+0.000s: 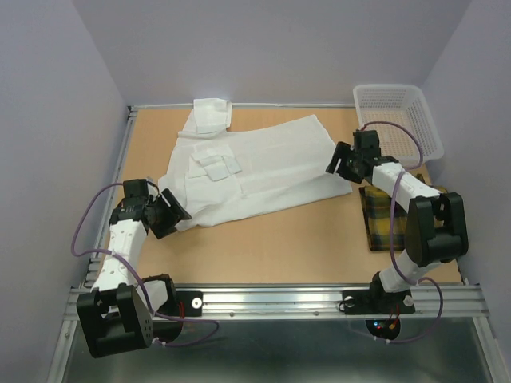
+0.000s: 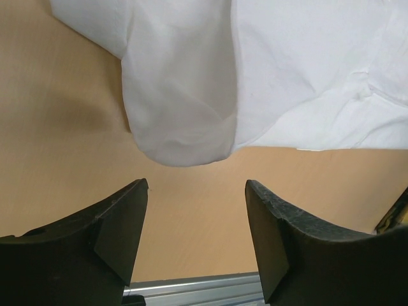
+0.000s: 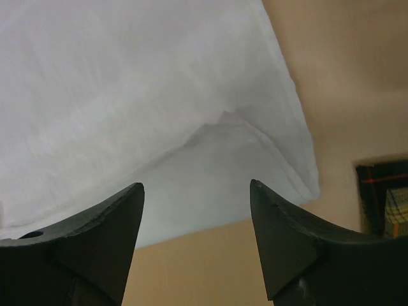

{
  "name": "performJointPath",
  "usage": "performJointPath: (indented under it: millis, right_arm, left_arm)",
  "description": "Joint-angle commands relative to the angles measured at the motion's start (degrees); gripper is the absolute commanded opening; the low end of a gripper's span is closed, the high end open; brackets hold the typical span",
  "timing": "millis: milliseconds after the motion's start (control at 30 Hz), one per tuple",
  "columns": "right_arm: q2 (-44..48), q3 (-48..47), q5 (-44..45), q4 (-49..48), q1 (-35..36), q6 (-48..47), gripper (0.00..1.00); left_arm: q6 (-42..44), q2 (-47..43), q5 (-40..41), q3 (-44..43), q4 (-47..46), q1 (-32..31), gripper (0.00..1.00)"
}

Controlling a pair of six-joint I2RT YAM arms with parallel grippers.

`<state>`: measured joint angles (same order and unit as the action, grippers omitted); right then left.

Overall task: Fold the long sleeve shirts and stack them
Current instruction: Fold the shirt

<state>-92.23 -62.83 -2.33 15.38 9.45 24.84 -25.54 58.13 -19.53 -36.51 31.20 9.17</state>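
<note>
Shirt of plain white cloth (image 1: 263, 163) lies crosswise on the wooden table (image 1: 279, 247); left gripper (image 1: 172, 211) and right gripper (image 1: 339, 163) flank its ends, jaws apart, empty.

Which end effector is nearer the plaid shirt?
Right. The right end effector hangs just beyond the plaid shirt, at the white shirt edge; the left end effector is far off at the opposite end.

Arms (image 1: 120, 247): white links, black joints, looping purple cables (image 1: 77, 238) (both); black wedge fingers (image 2: 121, 229).
</note>
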Motion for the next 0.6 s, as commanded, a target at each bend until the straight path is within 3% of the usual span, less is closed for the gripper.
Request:
performJointPath:
  millis: [0,400,567]
  right_arm:
    - [1.52,4.37,-5.49,0.27,-2.77,7.66,0.71]
    - [0.03,8.77,-1.81,-1.67,-4.35,14.18,0.59]
    - [-0.76,10.62,0.83,-2.89,-4.62,14.36,0.56]
  left_arm:
    - [0.84,-0.04,-0.25,0.3,1.5,-0.38,0.74]
    - [-0.47,7.61,2.74,-1.37,-2.28,-3.36,0.72]
    - [-2.23,11.04,6.43,-1.37,-5.18,-4.33,0.61]
